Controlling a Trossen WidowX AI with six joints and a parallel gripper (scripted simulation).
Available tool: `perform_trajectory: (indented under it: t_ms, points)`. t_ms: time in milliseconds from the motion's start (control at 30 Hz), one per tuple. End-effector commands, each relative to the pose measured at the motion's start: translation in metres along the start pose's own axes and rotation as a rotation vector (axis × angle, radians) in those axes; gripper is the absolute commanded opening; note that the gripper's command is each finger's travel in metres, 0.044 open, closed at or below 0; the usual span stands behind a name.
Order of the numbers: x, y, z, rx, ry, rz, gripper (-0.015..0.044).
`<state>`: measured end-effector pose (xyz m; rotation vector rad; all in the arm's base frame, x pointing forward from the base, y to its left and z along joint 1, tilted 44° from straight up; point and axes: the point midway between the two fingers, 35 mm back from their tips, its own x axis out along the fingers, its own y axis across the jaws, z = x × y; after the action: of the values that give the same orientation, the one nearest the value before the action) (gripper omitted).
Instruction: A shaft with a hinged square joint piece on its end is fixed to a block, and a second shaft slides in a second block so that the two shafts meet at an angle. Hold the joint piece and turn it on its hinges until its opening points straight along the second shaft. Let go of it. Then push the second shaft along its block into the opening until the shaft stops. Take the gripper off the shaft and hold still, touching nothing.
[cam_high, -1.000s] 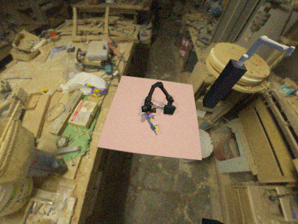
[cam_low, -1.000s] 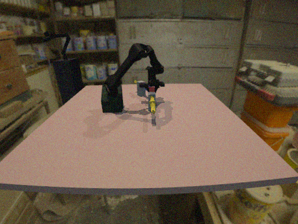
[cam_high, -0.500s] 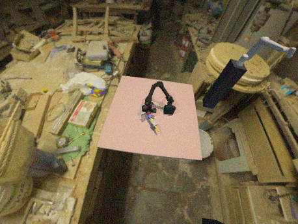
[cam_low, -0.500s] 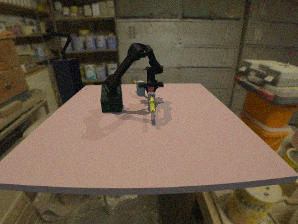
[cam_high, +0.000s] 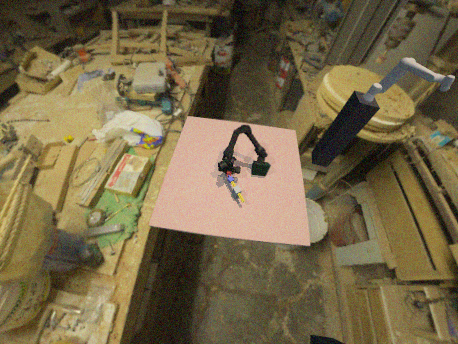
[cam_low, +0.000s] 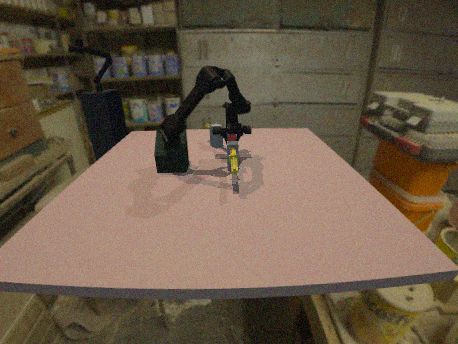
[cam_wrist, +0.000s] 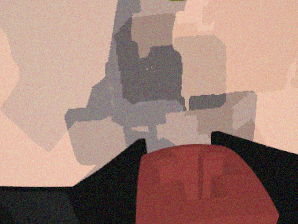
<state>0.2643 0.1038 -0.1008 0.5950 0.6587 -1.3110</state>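
Observation:
My gripper (cam_high: 228, 170) (cam_low: 232, 133) (cam_wrist: 178, 141) points down and is shut on the red joint piece (cam_high: 229, 173) (cam_low: 232, 137) (cam_wrist: 200, 185), whose red top fills the space between the black fingers in the wrist view. A small blue part (cam_high: 231, 178) shows beside it. A yellow shaft (cam_high: 242, 198) (cam_low: 233, 161) runs from there through a grey block (cam_high: 237, 189). Another grey-blue block (cam_low: 216, 137) stands behind the gripper in the exterior view, with a yellow tip (cam_low: 208, 126) at its top. The joint piece's opening is hidden, so its exact direction cannot be told.
The arm's dark green base (cam_high: 260, 168) (cam_low: 171, 154) stands beside the parts on the pink table top (cam_high: 200, 210) (cam_low: 225, 235). Overlapping shadows lie under the gripper in the wrist view. A dark pillar (cam_high: 345, 129) (cam_low: 103, 122) with another arm stands beyond the table.

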Motion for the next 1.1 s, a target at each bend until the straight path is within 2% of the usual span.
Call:
perform_trajectory:
  t_ms: [0, 133, 300, 400, 767, 1067]
  points:
    - [0.0000, 0.0000, 0.0000, 0.000, 0.000, 0.000, 0.0000]
    - [0.0000, 0.0000, 0.0000, 0.000, 0.000, 0.000, 0.0000]
    - [0.0000, 0.0000, 0.0000, 0.000, 0.000, 0.000, 0.0131]
    - [0.0000, 0.0000, 0.0000, 0.000, 0.000, 0.000, 0.0147]
    - [0.0000, 0.0000, 0.0000, 0.000, 0.000, 0.000, 0.0436]
    - [0.0000, 0.0000, 0.0000, 0.000, 0.000, 0.000, 0.0440]
